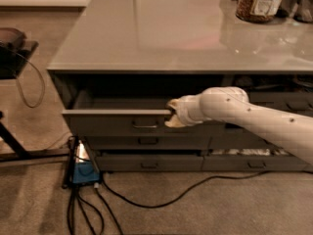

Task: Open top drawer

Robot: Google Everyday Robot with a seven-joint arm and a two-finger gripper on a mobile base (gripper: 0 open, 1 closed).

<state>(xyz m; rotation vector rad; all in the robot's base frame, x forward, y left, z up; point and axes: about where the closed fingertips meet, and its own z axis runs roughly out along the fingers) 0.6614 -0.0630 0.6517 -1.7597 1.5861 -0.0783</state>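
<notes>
Grey countertop (161,33), white arm (264,121) slanting up to open top drawer (112,124), pincer (171,114) at its front's upper edge, grip unclear
</notes>
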